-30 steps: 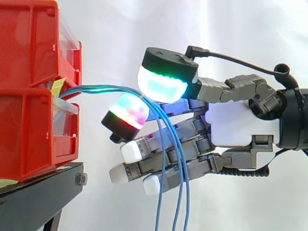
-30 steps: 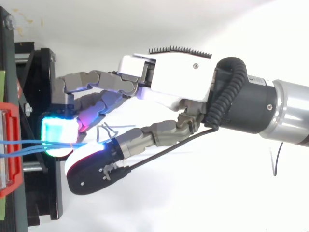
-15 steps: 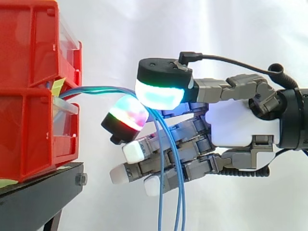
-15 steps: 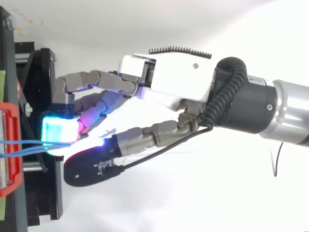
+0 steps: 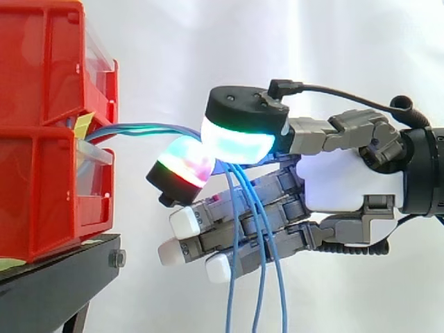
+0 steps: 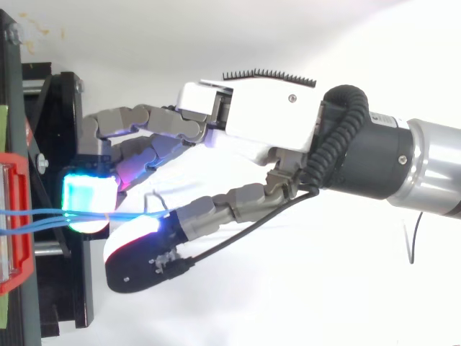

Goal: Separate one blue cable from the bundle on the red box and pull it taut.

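The robot hand (image 5: 347,182) pinches the thin blue cables (image 5: 142,127) between its glowing thumb pad (image 5: 239,142) and one raised finger pad (image 5: 186,165), its other fingers nearly straight. The cables arc from the stacked red plastic bins (image 5: 41,173) at the black stand's (image 5: 55,284) edge and hang slack below the hand.

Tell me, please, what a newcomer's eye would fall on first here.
First comes the hand reaching in from the right, its pads glowing green, cyan and red. Between two of its fingers run blue cables from the red bins at left, then they hang slack below.
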`<state>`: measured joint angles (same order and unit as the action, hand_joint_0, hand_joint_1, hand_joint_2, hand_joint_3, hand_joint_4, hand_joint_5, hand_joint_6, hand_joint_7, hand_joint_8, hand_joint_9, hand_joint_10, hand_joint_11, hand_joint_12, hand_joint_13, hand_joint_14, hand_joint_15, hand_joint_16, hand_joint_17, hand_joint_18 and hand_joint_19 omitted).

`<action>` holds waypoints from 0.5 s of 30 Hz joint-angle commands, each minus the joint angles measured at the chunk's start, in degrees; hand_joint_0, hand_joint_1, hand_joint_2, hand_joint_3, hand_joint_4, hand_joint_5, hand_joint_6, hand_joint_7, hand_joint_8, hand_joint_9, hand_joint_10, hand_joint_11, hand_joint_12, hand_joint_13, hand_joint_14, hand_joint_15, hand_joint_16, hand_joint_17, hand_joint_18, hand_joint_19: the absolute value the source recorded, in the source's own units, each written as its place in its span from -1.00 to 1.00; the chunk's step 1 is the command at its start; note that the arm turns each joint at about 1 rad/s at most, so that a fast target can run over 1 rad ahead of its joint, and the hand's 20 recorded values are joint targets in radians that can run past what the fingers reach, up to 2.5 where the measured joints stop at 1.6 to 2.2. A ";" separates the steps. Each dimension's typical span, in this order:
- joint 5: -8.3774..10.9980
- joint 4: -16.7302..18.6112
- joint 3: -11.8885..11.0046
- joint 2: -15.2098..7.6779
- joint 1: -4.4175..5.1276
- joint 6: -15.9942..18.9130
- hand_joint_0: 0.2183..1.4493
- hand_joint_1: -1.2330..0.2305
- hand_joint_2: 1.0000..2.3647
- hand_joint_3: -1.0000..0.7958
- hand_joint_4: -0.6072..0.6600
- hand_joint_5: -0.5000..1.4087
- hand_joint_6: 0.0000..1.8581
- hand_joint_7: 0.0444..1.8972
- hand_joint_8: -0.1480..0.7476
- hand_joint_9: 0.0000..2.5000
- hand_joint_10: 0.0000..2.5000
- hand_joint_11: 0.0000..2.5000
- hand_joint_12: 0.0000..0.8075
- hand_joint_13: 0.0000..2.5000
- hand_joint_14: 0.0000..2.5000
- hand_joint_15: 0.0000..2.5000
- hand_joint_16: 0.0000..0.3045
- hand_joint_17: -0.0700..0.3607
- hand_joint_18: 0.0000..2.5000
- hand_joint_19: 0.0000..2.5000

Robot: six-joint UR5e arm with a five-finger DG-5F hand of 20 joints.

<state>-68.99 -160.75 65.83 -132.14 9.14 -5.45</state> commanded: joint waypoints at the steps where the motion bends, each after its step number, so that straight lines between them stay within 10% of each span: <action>1: 0.00 0.00 0.00 0.04 0.00 0.00 -0.42 -0.36 -0.99 -0.38 0.29 -0.58 -0.46 0.42 0.02 -0.43 -0.99 -0.70 -0.10 -0.65 -0.99 -0.84 -0.67 -0.16 -0.58 -0.61; 15: 0.00 0.00 0.09 0.04 0.09 0.00 -0.45 -0.15 -1.00 -0.44 0.33 -0.56 -0.46 0.43 0.08 -0.36 -0.99 -0.69 -0.09 -0.59 -0.99 -0.83 -0.67 -0.15 -0.53 -0.60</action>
<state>-68.99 -160.75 65.84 -132.14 9.22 -5.45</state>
